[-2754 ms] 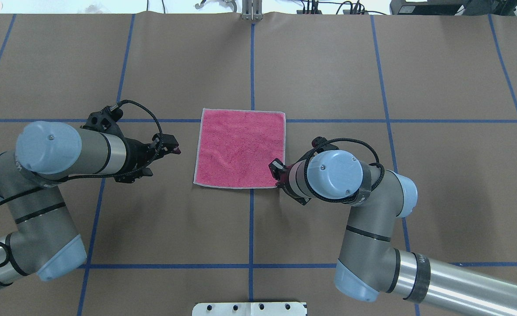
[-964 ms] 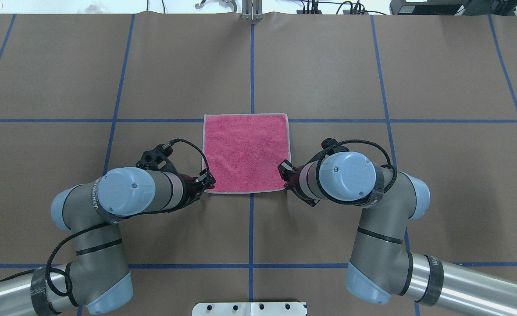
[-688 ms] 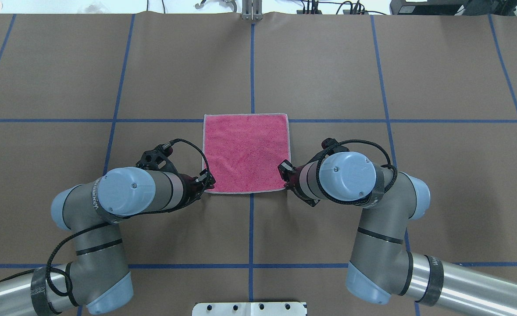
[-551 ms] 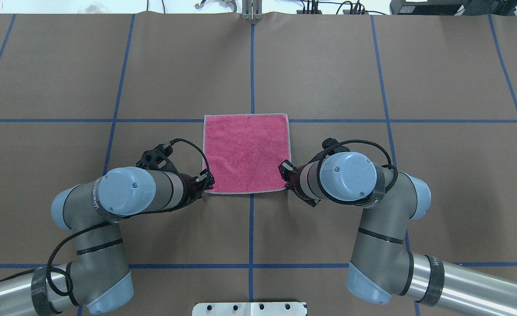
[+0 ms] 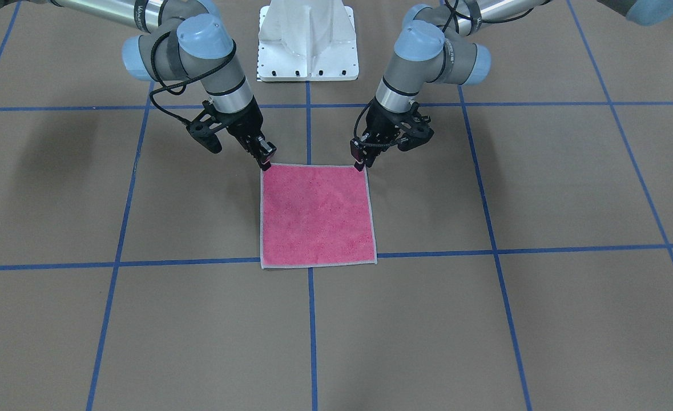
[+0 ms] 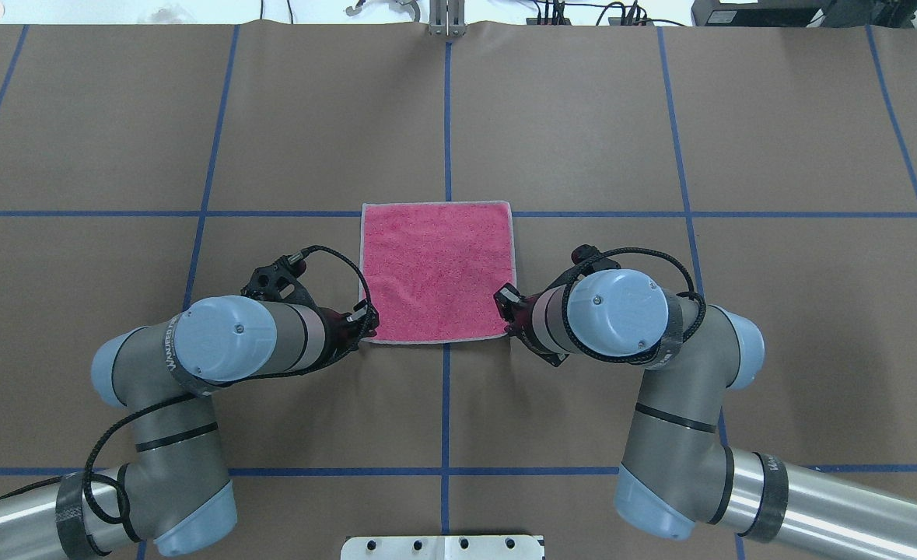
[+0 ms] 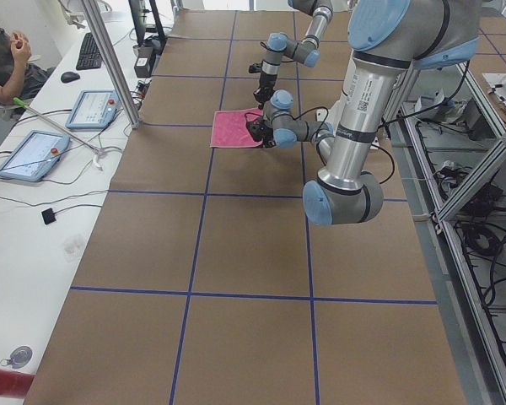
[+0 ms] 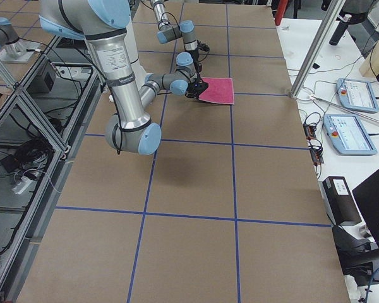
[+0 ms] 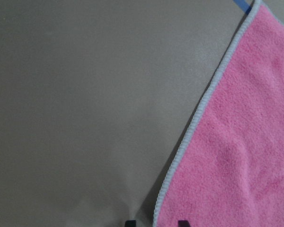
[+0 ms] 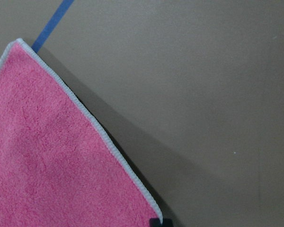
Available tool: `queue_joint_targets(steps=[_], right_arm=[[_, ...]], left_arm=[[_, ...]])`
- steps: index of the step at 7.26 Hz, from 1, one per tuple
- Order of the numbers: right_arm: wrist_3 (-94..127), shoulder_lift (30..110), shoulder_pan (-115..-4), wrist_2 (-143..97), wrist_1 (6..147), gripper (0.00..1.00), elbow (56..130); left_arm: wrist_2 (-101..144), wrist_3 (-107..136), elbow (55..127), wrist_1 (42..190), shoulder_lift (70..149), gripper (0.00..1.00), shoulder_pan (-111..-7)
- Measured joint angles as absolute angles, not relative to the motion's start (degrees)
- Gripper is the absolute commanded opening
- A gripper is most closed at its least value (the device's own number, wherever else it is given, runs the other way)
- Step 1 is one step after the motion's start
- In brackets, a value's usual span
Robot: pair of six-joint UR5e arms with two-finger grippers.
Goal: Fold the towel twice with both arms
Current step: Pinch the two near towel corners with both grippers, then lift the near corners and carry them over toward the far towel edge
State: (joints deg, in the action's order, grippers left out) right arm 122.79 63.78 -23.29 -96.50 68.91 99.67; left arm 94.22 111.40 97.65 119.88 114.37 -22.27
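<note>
**A:** Which way does the cloth lie from the jaws?

**B:** Call twelve o'clock straight away from the robot. The small square pink terry towel [image 5: 316, 214], hemmed in light grey, lies flat and pink face up on the brown paper-covered table [image 6: 582, 117]. All of it is toward twelve from both grippers. Its nearest edge runs nine to three between them.

**A:** Who has which corner?

**B:** The left gripper [image 5: 359, 164] stands at the near corner on the nine side, and the right gripper [image 5: 265, 162] at the near corner on the three side. They are level, so neither arm is nearer.

**A:** Clamped?

**B:** The left wrist view shows two dark fingertips [image 9: 182, 222] apart with the hem between them, so those jaws look not closed yet. On the right only one dark tip [image 10: 162, 222] shows, at the very corner, and the hem there rides above its shadow. That reads as pinched on the corner, though it is a judgement.

**A:** And farther out?

**B:** The far edge lies along a blue tape line [image 6: 621, 213]. The towel is square, so it has no long axis. The first fold probably means both arms carrying the near edge straight toward twelve together.
</note>
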Motion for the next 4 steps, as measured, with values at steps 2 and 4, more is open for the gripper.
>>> queue_joint_targets(steps=[2, 4], right_arm=[[122.8, 63.8, -23.3, -96.5, 68.9, 0.0, 99.7], [122.8, 64.2, -23.4, -96.6, 68.9, 0.0, 100.2]], left_arm=[[94.2, 111.4, 97.7, 119.9, 114.4, 0.0, -22.3], [94.3, 111.4, 98.1, 119.9, 114.4, 0.0, -22.3]])
